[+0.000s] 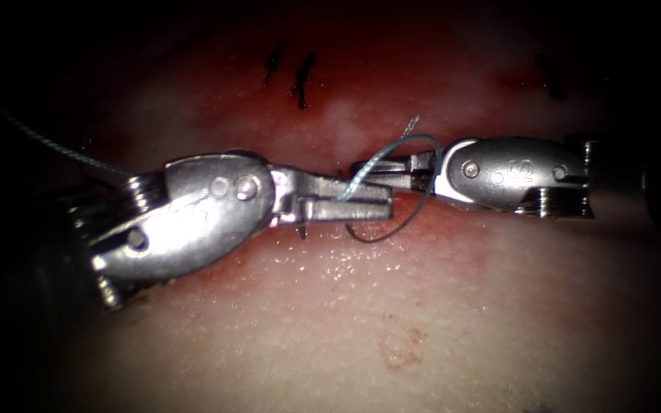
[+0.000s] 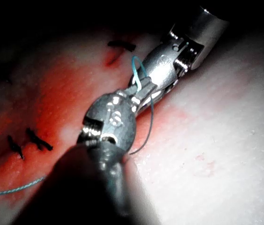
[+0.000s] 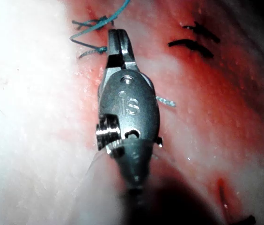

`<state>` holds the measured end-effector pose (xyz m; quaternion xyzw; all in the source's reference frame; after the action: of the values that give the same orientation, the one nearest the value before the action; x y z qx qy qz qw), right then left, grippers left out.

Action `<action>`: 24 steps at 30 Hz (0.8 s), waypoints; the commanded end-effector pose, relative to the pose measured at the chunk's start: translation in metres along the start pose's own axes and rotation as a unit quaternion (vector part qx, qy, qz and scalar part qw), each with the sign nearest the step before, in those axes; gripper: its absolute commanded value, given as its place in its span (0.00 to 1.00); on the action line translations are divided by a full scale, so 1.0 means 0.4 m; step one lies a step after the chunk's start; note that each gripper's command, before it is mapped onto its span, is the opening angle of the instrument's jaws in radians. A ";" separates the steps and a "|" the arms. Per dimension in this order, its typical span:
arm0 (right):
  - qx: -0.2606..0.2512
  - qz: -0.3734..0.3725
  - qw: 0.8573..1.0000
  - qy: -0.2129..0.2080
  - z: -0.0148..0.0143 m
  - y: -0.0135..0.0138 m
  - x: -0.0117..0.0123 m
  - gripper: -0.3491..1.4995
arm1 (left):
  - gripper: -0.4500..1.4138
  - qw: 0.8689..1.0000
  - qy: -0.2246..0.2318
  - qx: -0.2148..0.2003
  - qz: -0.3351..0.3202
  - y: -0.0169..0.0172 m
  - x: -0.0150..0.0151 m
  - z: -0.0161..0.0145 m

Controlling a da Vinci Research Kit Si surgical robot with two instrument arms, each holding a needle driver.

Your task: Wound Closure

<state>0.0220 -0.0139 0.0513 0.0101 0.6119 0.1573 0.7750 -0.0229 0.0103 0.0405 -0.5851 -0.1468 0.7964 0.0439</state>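
Note:
My left tool (image 1: 380,205) reaches in from the left over the tissue (image 1: 346,306), its jaws shut on the blue-green thread (image 1: 392,233). The right tool (image 1: 361,168) comes in from the right, tip to tip with the left one and just behind it. Its jaws look shut, and a loop of thread passes around them. A short free end of thread (image 1: 413,122) sticks up above the two tips. In the left wrist view the thread (image 2: 139,70) arches over where the left tool (image 2: 141,89) meets the right tool (image 2: 165,65). Thread (image 3: 90,44) lies beside the right tool (image 3: 116,35).
Dark stitches (image 1: 302,80) sit in the tissue beyond the tools, with one more stitch (image 1: 554,80) farther right. Red fluid (image 1: 460,222) stains the tissue around the tips. A long strand of thread (image 1: 55,145) trails off to the left behind the left tool.

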 end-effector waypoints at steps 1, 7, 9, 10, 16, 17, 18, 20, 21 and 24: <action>0.002 0.004 1.000 0.005 0.0033 -0.0021 -0.0018 0.00 | 0.00 1.000 -0.002 0.000 -0.001 -0.0023 -0.0013 0.0010; 0.008 0.011 0.999 0.031 0.0051 -0.0060 -0.0039 0.00 | 0.00 0.999 -0.032 0.027 -0.001 -0.0120 -0.0044 -0.0031; 0.001 0.012 0.999 0.051 0.0050 -0.0063 -0.0038 0.00 | 0.00 0.998 -0.041 0.037 0.003 -0.0145 -0.0063 -0.0030; -0.003 0.012 0.998 0.061 0.0048 -0.0064 -0.0036 0.00 | 0.00 0.998 -0.046 0.041 0.005 -0.0157 -0.0072 -0.0029; -0.022 0.026 0.994 0.107 0.0045 -0.0062 -0.0027 0.00 | 0.00 0.996 -0.062 0.058 0.013 -0.0235 -0.0156 -0.0023; -0.025 0.026 0.993 0.112 0.0047 -0.0061 -0.0026 0.00 | 0.00 0.996 -0.066 0.063 0.015 -0.0244 -0.0176 -0.0019; -0.027 0.029 0.993 0.115 0.0049 -0.0060 -0.0025 0.00 | 0.00 0.995 -0.071 0.065 0.017 -0.0248 -0.0190 -0.0014; -0.030 0.033 0.991 0.123 0.0052 -0.0058 -0.0024 0.00 | 0.00 0.994 -0.080 0.068 0.022 -0.0253 -0.0220 -0.0001; -0.034 0.039 0.990 0.130 0.0054 -0.0056 -0.0025 0.00 | 0.00 0.993 -0.091 0.070 0.029 -0.0252 -0.0255 0.0017; -0.041 0.052 0.988 0.142 0.0050 -0.0053 -0.0023 0.00 | 0.00 0.991 -0.108 0.068 0.040 -0.0248 -0.0305 0.0039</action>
<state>0.0234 -0.0153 0.0517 -0.0133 0.7087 0.2273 0.6677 -0.0212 0.0160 0.0549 -0.4927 -0.0712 0.8666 0.0340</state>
